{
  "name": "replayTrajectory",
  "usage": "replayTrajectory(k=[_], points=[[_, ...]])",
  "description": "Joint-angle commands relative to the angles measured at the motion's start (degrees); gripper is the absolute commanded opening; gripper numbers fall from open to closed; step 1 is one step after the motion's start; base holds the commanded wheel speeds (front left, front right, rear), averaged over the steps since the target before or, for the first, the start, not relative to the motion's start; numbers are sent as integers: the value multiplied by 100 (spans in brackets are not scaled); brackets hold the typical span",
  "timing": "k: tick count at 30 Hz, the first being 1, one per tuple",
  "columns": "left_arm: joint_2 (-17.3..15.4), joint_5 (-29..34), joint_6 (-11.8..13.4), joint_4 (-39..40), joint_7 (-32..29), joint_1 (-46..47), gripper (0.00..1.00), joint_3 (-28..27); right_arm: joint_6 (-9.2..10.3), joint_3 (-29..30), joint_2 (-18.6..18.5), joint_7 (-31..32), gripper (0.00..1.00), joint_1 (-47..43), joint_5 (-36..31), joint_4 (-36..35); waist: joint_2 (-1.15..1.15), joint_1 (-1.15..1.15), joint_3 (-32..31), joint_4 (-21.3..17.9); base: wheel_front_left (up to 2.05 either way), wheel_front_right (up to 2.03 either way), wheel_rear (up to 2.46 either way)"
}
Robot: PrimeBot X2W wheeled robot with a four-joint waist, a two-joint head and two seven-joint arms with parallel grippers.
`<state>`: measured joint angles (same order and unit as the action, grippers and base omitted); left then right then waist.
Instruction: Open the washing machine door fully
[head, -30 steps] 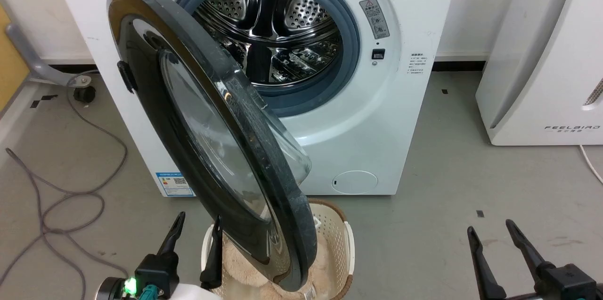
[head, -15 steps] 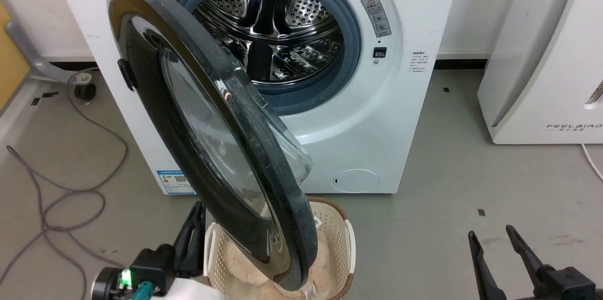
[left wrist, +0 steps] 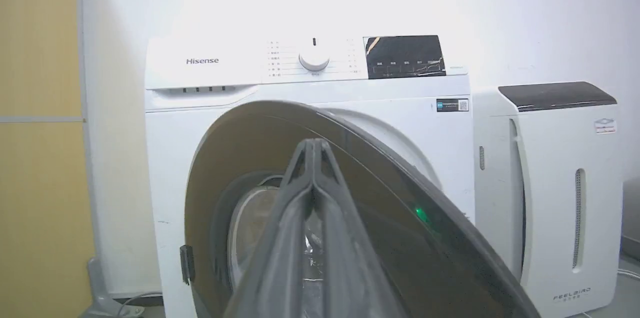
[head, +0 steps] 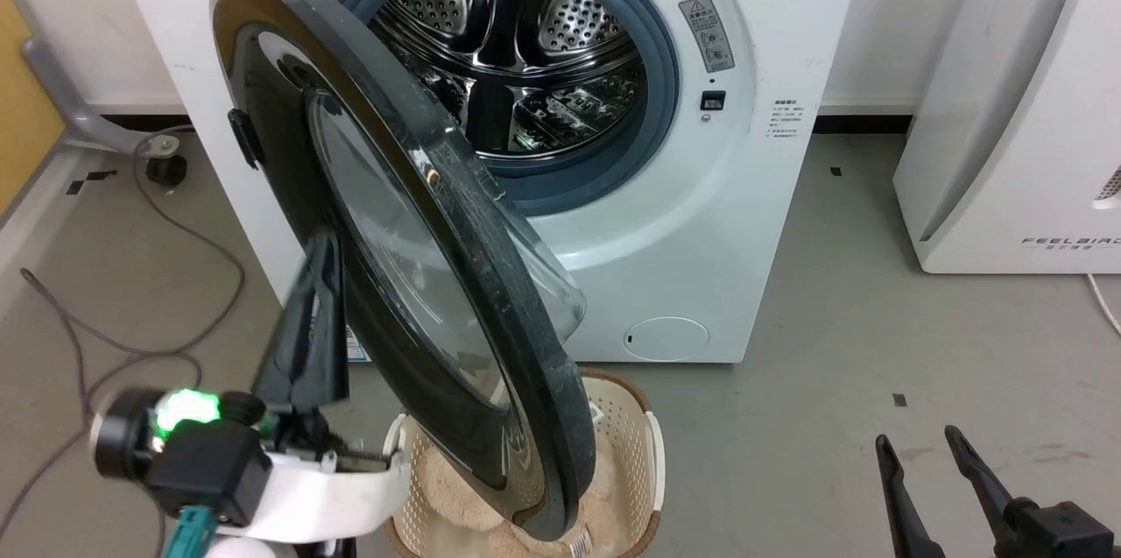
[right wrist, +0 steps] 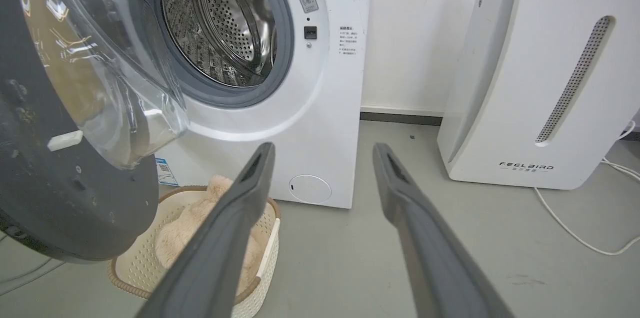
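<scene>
head view: a white perforated basket (head: 652,453) held a beige plush toy (head: 447,497) low to the right of the left gripper (head: 324,251), its fingers clenched on nothing. the round black-rimmed glass washing machine door (head: 263,50) stood half open beyond them. the right gripper (head: 915,437) was spread, empty. left wrist view: above the tips, the white washing machine (left wrist: 165,168) bore a round dial (left wrist: 314,58). right wrist view: basket and toy lay lower left of its fingers.

basket (head: 632,453) under door (head: 394,260), appliance (head: 1007,102) right of washing machine (head: 744,190)
</scene>
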<state>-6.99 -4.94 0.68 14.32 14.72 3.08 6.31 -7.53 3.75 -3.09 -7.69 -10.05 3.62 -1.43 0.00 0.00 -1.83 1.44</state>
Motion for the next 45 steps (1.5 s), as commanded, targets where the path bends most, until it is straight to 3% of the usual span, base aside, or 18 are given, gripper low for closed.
replayTrajectory(k=[1, 8, 14, 20, 34, 38, 45], points=[[-27, 48, 22, 102, 28, 119, 0, 4, 4, 15, 21, -35, 100, 33, 29, 25, 0, 0, 3, 0, 0, 0, 0], [111, 50, 63, 892, 28, 654, 0, 214, 4, 44, 21, -51, 100, 65, 87, 86, 0, 0, 36, -4, 0, 0, 0], [255, -34, -115, 1055, -123, 1091, 0, 899, 4, 40, 21, -57, 100, 105, 123, 165, 0, 0, 26, -16, 0, 0, 0], [317, -106, -394, 911, -518, 1102, 0, 1820, 4, 62, 21, -81, 100, 88, 184, 236, 0, 0, 11, -42, 0, 0, 0], [202, -571, -640, 5, -1693, 123, 0, 3177, 4, 57, 21, -39, 100, 61, 145, 252, 0, 0, 29, -36, 0, 0, 0], [209, -581, -540, -568, -1730, 17, 0, 3222, 4, 11, 21, -8, 100, 80, 163, 252, 0, 0, 43, -73, 0, 0, 0], [298, -575, -79, -1444, -1390, 318, 0, 2850, 4, 26, 21, 40, 100, 62, 169, 243, 0, 0, 85, -87, 0, 0, 0]])
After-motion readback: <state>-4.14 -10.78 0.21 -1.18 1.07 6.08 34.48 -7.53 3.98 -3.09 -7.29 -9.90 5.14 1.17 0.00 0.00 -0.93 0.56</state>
